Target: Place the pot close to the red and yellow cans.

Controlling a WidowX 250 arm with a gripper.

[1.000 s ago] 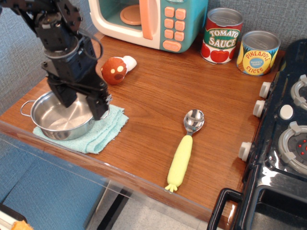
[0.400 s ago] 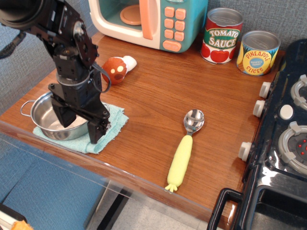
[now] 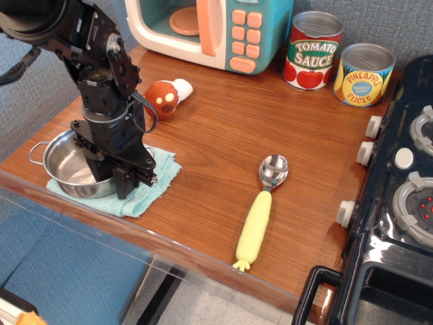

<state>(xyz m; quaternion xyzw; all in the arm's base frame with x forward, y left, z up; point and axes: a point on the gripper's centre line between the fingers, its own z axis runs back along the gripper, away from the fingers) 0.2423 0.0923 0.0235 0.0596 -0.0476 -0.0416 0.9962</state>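
The shiny steel pot [image 3: 64, 166] sits on a teal cloth [image 3: 154, 181] at the table's front left, one wire handle sticking out to the left. My black gripper [image 3: 114, 177] is down at the pot's right rim, one finger inside and one outside, closed on the rim. The red Tomato Sauce can [image 3: 312, 51] and the yellow Pineapple Slices can [image 3: 364, 74] stand side by side at the back right, far from the pot.
A toy microwave [image 3: 210, 30] stands at the back. A brown mushroom toy [image 3: 162, 99] lies just behind the gripper. A yellow-handled spoon [image 3: 260, 210] lies mid-table. A black toy stove [image 3: 399, 203] borders the right edge.
My gripper has dropped lower onto the pot's right rim and its fingers have drawn together around it. The pot and cans have not moved.
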